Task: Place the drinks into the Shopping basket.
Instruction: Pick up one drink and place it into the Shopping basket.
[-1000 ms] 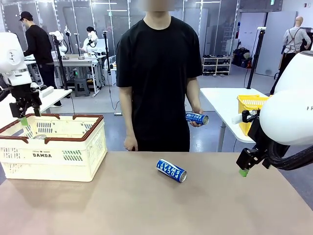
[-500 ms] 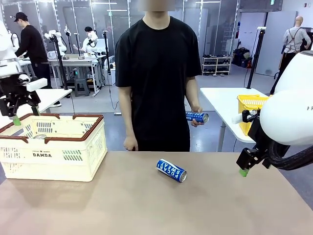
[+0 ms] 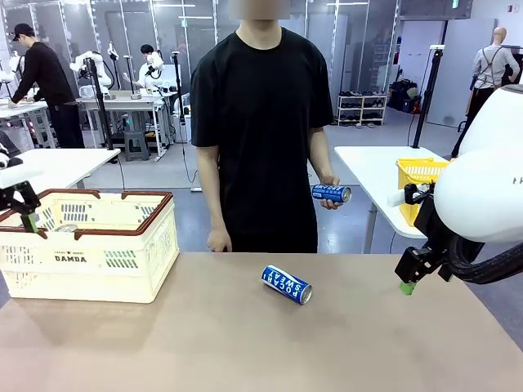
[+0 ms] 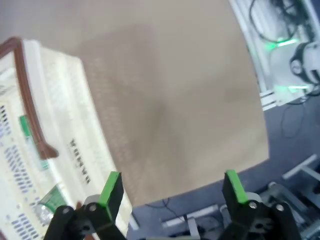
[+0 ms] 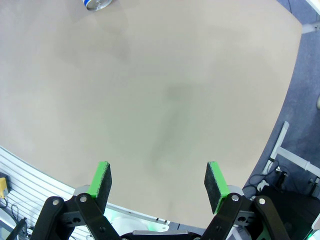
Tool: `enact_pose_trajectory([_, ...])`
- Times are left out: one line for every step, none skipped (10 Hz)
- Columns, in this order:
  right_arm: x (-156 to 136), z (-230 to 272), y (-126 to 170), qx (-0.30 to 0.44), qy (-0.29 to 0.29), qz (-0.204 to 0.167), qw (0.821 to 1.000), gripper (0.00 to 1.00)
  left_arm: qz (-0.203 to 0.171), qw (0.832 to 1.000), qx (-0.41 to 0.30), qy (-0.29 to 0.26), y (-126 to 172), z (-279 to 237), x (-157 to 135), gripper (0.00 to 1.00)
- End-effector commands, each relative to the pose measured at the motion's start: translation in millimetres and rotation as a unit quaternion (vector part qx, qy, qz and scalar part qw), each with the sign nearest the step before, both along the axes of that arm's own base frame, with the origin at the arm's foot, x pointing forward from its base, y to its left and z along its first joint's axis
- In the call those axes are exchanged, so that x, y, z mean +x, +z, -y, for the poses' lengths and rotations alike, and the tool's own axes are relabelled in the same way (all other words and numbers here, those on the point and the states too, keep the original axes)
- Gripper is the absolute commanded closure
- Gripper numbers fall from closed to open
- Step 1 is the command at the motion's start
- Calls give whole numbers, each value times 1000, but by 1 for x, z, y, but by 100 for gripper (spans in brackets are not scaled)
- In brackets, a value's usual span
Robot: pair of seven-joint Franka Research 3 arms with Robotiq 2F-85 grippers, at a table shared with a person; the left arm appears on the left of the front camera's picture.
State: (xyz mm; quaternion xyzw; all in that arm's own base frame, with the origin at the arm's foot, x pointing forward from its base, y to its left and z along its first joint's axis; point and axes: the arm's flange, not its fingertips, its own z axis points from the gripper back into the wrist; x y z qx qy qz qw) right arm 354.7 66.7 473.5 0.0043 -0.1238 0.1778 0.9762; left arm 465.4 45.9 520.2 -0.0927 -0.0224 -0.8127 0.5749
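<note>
**Left gripper** (image 4: 172,187): The jaws are found released, spread wide, with nothing between the green pads. Bare table (image 4: 175,100) is seen ahead of them in the left wrist view. The Shopping basket (image 4: 65,115) is seen off to one side of the jaws, beyond the finger nearer its brown rim, and is not touched. In the front view the left gripper (image 3: 24,208) is seen at the outer end of the Shopping basket (image 3: 122,261), level with its rim. A silver can top (image 3: 67,228) is noted inside the basket, close to these jaws.

**Right gripper** (image 5: 159,181): The jaws are found released and empty, held above the table's edge. A blue can (image 5: 97,4) is observed well ahead of them, cut by the top edge of the right wrist view. In the front view the right gripper (image 3: 417,269) is seen well apart from the blue can (image 3: 286,284), which is lying on its side near the middle of the table (image 3: 245,343).

**Second blue can** (image 3: 331,193): It is held level in the person's hand (image 3: 325,181), beyond the table's far edge and apart from both pairs of jaws.
</note>
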Motion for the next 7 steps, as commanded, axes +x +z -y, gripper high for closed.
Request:
enact_pose_trajectory([0,0,0,2,3,-2,1000,7,14,999,23,-38,-15,-7,9,0])
enact_pose_trajectory([0,0,0,2,3,-2,1000,7,0,1000,0,0,0,0,0,0])
enact_pose_trajectory([0,0,0,2,3,-2,1000,7,0,1000,0,0,0,0,0,0])
enact_pose_trajectory([0,0,0,2,3,-2,1000,7,0,1000,0,0,0,0,0,0])
enact_pose_trajectory([0,0,0,2,3,-2,1000,7,0,1000,0,0,0,0,0,0])
enact_pose_trajectory([0,0,0,2,3,-2,1000,7,0,1000,6,-10,-7,-1,1,0])
enact_pose_trajectory([0,0,0,2,3,-2,1000,7,21,997,8,-74,-6,28,3,0])
